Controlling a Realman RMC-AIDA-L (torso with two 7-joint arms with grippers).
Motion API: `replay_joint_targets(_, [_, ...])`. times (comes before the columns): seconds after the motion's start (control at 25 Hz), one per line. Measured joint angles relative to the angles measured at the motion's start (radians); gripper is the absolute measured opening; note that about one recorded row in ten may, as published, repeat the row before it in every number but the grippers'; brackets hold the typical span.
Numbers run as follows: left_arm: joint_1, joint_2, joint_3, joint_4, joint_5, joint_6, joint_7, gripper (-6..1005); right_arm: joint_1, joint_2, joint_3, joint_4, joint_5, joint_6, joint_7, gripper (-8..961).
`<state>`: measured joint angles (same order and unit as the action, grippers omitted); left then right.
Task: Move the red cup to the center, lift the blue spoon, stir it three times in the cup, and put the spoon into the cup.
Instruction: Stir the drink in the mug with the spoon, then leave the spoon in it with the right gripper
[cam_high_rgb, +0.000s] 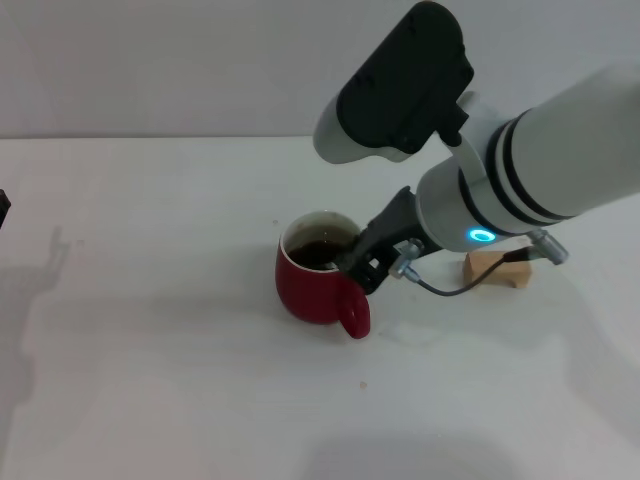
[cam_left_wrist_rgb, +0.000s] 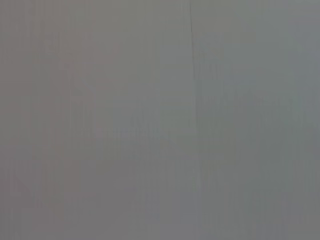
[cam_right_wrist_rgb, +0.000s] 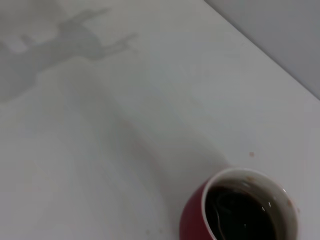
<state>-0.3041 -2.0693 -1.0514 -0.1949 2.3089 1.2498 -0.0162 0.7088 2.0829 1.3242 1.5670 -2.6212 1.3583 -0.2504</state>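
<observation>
Right gripper (cam_high_rgb: 358, 262) over red cup (cam_high_rgb: 318, 283) — tabletop middle

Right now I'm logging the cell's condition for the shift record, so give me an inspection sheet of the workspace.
Surface: white table, bare around the cup.
Job's things: red cup near the middle, dark liquid inside, handle toward the robot; blue spoon not clearly seen.
Clutter: tan wooden block to the cup's right.
Grippers: right gripper at the cup's rim over the liquid; left gripper not in view.
Cables: grey cable looping under the right wrist.
Surroundings: plain grey wall.
</observation>
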Motion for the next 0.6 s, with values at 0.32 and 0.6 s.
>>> replay_joint_targets(0.32, [0.003,0.000,0.001,0.000,0.001,0.007,-0.001,827,0.009,-0.003,0.009,-0.037,0.005,-0.082,-0.005,125])
replay_joint_targets(0.6, [0.007,0.000,0.001,0.000,0.001,0.008,-0.001,827,0.004,-0.004,0.000,-0.022,-0.002,-0.085,-0.009,124])
